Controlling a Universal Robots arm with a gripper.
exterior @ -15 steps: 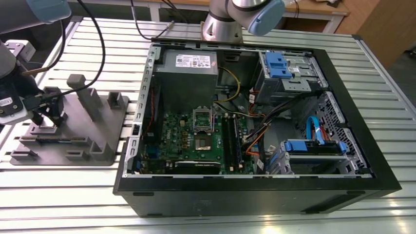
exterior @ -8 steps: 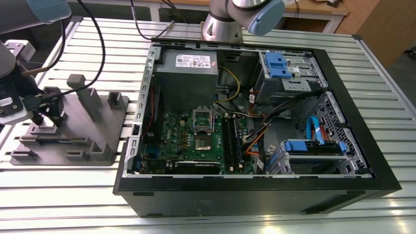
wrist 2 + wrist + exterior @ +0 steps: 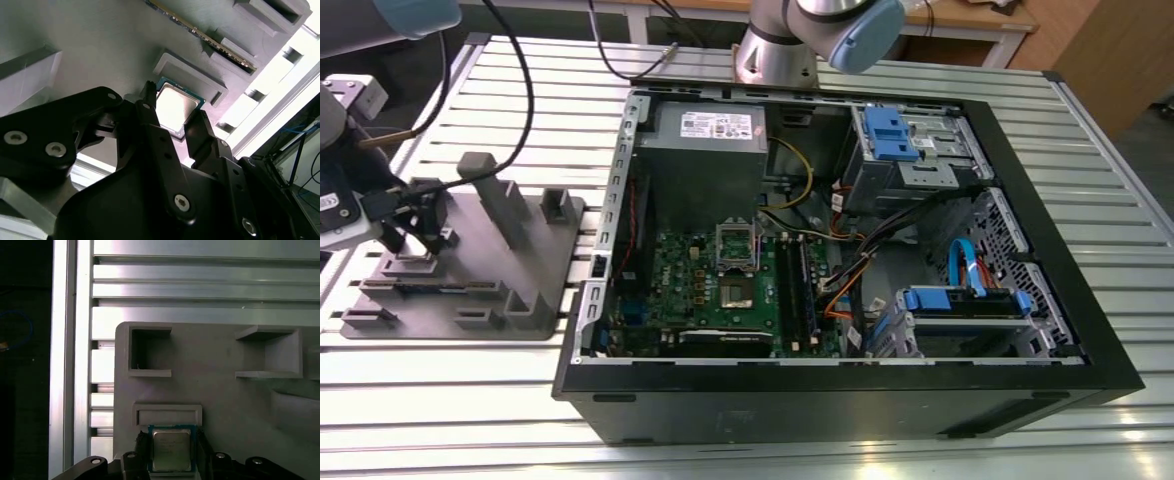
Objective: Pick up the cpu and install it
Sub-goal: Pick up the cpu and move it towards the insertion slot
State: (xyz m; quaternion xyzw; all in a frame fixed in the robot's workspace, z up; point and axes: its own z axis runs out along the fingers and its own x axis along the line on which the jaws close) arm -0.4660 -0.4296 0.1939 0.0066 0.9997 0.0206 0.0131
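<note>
Gripper [image 3: 411,246]: lowered onto the grey tray [image 3: 534,292] at the exterior view's left, well apart from the open computer case [image 3: 854,400]. Its fingers [image 3: 150,130] are drawn in narrow against two opposite edges of the cpu [image 3: 171,450]; contact is seen on both sides, so the chip is judged to be gripped.

Cpu: lying flat, metal top up, just beside a raised rectangular ledge [image 3: 167,415] of the tray. Whether it has left the tray surface cannot be told.

Progress: the pick-up is judged to be at the grasp. No lift is shown, and no carry to the case. The socket [image 3: 738,290] on the green board [image 3: 687,290] is far from the gripper, so the install is not yet done.

Views compared: the chip between the fingers is shown in both wrist views. The case, the board and the slatted table [image 3: 454,420] are laid out whole in the exterior view, where the chip shows as a small bright plate between the fingers.
</note>
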